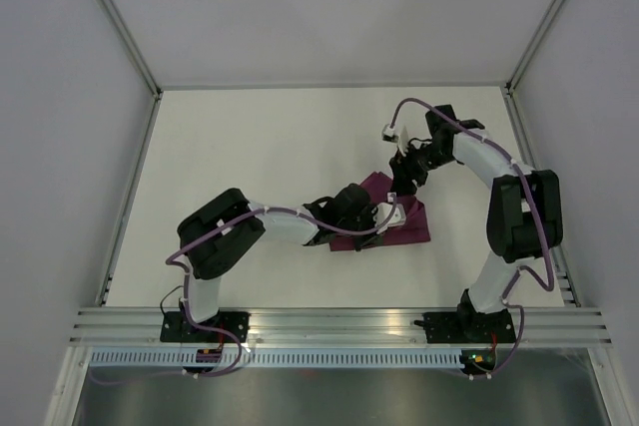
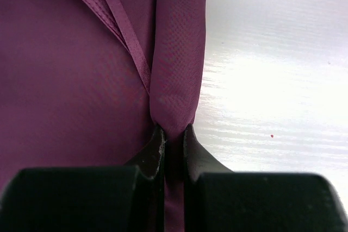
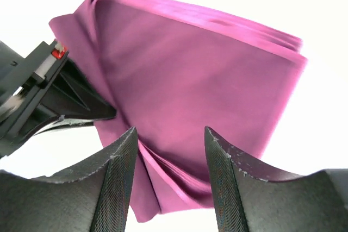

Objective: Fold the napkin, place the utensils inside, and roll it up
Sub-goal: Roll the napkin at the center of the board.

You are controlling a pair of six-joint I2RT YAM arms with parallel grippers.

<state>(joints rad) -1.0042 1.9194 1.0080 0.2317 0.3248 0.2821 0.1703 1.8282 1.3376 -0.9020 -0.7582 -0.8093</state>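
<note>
The plum-purple napkin [image 1: 404,221] lies folded into a small bundle right of the table's middle. My left gripper [image 1: 386,213] reaches in from the left and is shut on a fold of the napkin [image 2: 179,52]; the cloth is pinched between its black fingertips [image 2: 173,134]. My right gripper [image 1: 407,179] hovers at the napkin's far corner, open. Its two textured fingers [image 3: 122,156] stand apart, with the layered edge of the napkin [image 3: 206,69] between and below them. The left gripper's body [image 3: 49,96] shows at the left of the right wrist view. The utensils are out of view.
The white tabletop [image 1: 270,147] is bounded by pale walls and aluminium rails along the left side [image 1: 130,197], the right side [image 1: 529,157] and the near edge [image 1: 339,326]. A tiny red speck [image 2: 272,136] sits on the table beside the napkin.
</note>
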